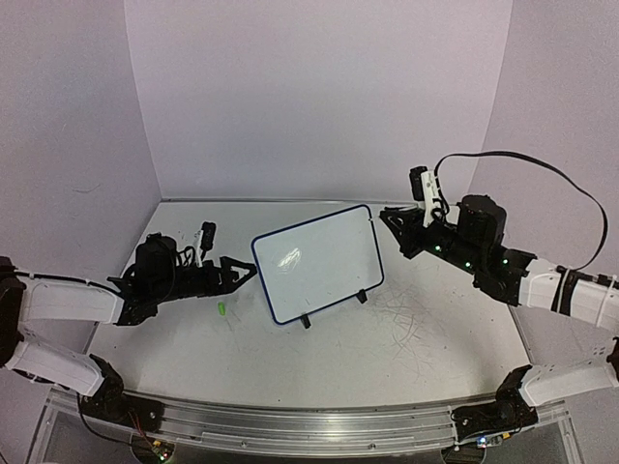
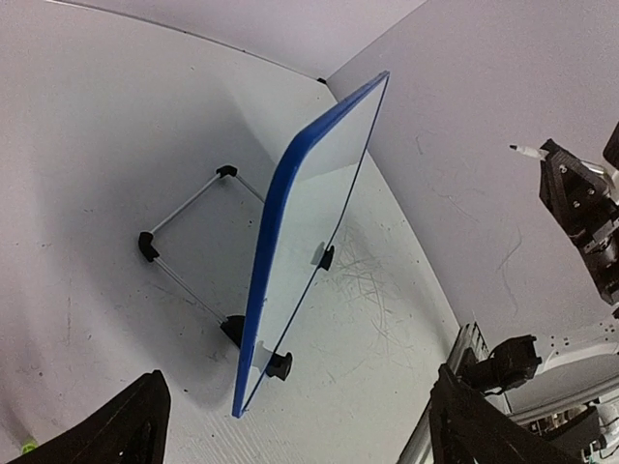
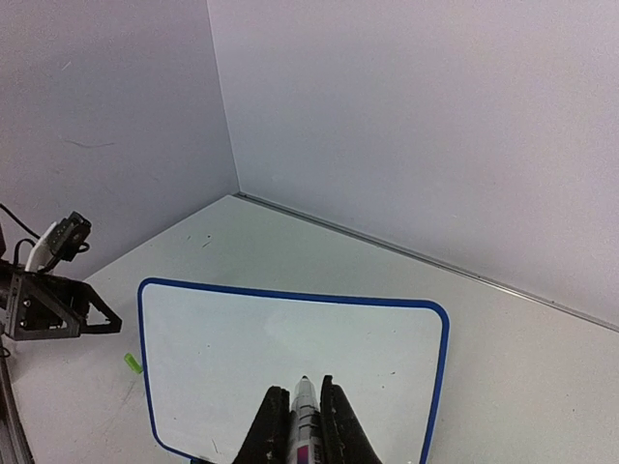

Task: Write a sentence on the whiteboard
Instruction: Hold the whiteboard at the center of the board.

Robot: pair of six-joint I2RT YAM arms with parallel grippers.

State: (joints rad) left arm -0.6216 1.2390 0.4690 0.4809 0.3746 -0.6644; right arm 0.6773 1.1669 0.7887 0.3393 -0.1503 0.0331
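- The left gripper (image 1: 235, 274) sits just left of the whiteboard's left edge, jaws spread wide and holding nothing.
- One small green piece (image 1: 221, 309), probably a cap, lies on the table (image 1: 435, 338) near the whiteboard's lower left corner.
- One whiteboard (image 1: 317, 263) stands on two feet, long axis left to right, its face blank, with no sentence on it yet.
- The right gripper (image 3: 300, 401) is just right of the whiteboard's upper right corner, pinching the one marker (image 3: 306, 430). The tip points at the face, so I judge this the writing arm.
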